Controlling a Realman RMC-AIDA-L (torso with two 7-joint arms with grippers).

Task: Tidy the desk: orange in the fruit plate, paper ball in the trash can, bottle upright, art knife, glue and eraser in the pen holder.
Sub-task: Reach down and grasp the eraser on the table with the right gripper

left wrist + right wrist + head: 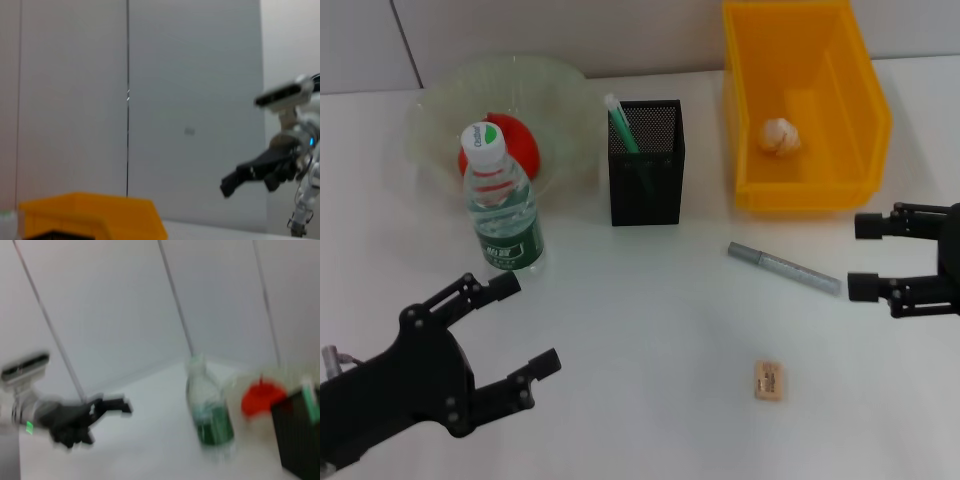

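Grippers left [518, 325] and right [865, 256] both gape empty; eraser [769, 381] lies between them.

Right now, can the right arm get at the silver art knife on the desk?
Probably yes. The right gripper hangs open just beside the knife, which lies flat on bare desk in front of the yellow bin, apart from the eraser. Nothing sits between them.

left gripper [520, 325] is matte black, two slim blocky-tipped fingers on linked bars dotted with small silver screws, a silver stub at its wrist. right gripper [865, 256] is the same black build, squared finger ends.
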